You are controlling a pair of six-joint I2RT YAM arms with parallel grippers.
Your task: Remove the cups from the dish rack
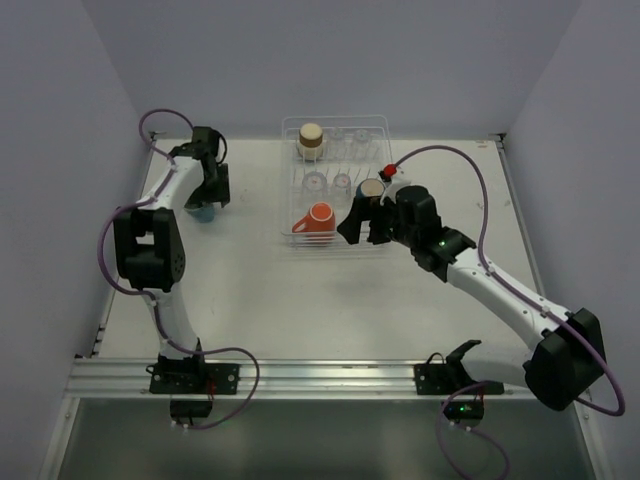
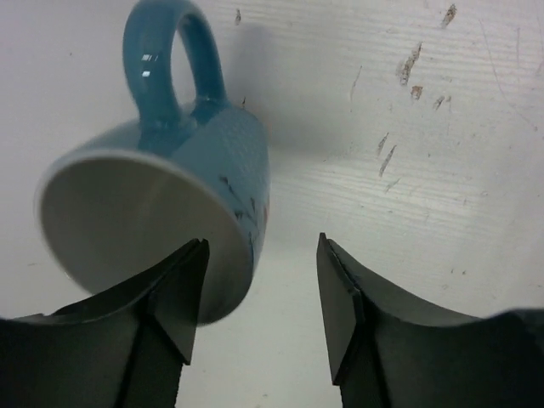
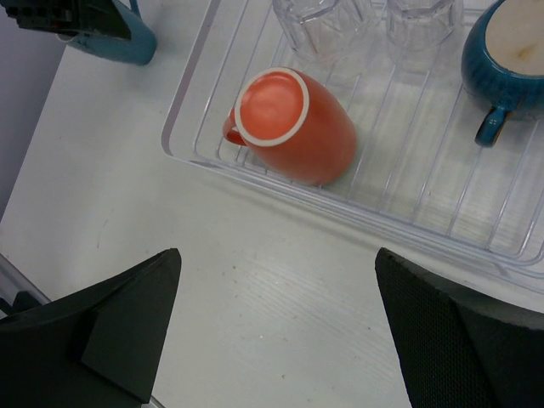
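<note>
The dish rack (image 1: 286, 190) stands at the back centre of the table. In it an orange mug (image 1: 318, 220) (image 3: 293, 123) stands upside down by the near left corner. A blue mug (image 1: 370, 189) (image 3: 506, 51), a brown cup (image 1: 311, 141) and clear tumblers (image 1: 315, 182) (image 3: 319, 21) also sit in it. Another blue mug (image 1: 203, 212) (image 2: 170, 187) rests on the table left of the rack. My left gripper (image 1: 208, 195) (image 2: 259, 297) is open right over it, its left finger overlapping the rim, nothing between the jaws. My right gripper (image 1: 362, 232) (image 3: 276, 323) hangs wide open over the table just before the rack's near edge (image 3: 408, 225).
The table (image 1: 300, 300) has walls on the left, back and right. Purple cables loop off both arms. The left gripper (image 3: 68, 17) and its blue mug (image 3: 115, 38) show at the top left of the right wrist view.
</note>
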